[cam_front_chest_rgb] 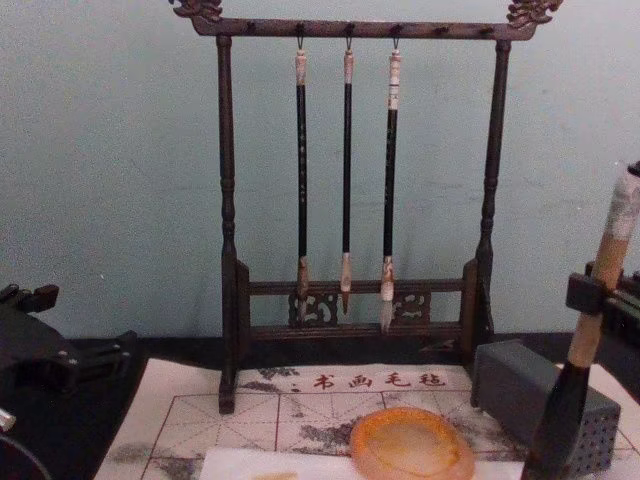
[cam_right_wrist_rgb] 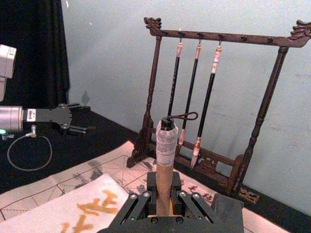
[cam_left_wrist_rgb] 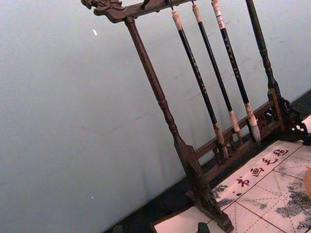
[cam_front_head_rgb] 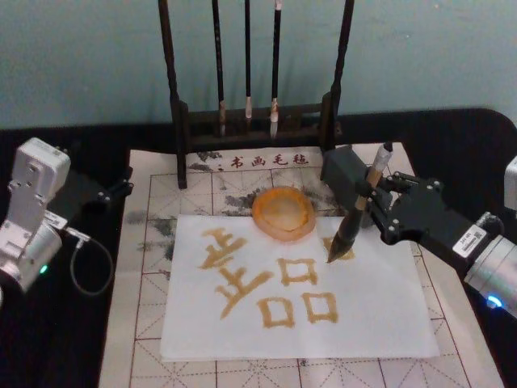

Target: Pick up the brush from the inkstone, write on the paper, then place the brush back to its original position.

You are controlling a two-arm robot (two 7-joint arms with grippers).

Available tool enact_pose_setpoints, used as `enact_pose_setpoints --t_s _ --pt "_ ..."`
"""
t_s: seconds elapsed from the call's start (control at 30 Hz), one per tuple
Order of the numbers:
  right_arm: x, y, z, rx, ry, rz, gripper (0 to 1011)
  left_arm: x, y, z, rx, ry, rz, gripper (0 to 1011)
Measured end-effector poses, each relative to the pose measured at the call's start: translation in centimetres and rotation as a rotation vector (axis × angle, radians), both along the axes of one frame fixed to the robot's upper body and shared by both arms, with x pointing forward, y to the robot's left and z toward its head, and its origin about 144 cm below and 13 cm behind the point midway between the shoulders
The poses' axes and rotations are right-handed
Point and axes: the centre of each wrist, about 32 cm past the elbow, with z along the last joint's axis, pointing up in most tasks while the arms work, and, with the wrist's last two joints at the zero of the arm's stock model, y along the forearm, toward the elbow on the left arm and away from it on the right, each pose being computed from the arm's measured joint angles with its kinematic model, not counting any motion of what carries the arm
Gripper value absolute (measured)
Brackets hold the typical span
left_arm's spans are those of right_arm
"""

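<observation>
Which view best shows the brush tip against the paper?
The head view: the whole brush, clamped in the right gripper, with its tip at a gold stroke on the paper. The chest view shows its handle and black lower part, tip cut off at the edge. The right wrist view shows the capped upper handle.

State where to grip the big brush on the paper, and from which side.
Take the brush by its tan handle above the black part, from the robot's right, as the right claw does: it stands near upright, straight there.
</observation>
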Motion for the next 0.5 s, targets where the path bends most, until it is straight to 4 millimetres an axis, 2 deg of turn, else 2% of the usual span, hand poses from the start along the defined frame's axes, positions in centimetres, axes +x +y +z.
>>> enact_pose_setpoints --t_s 0.5 --pt "-0.35 0.0 -0.09 -0.006 0.009 0.025 188 0.0 0.0 0.0 0.0 0.0 0.0 1001"
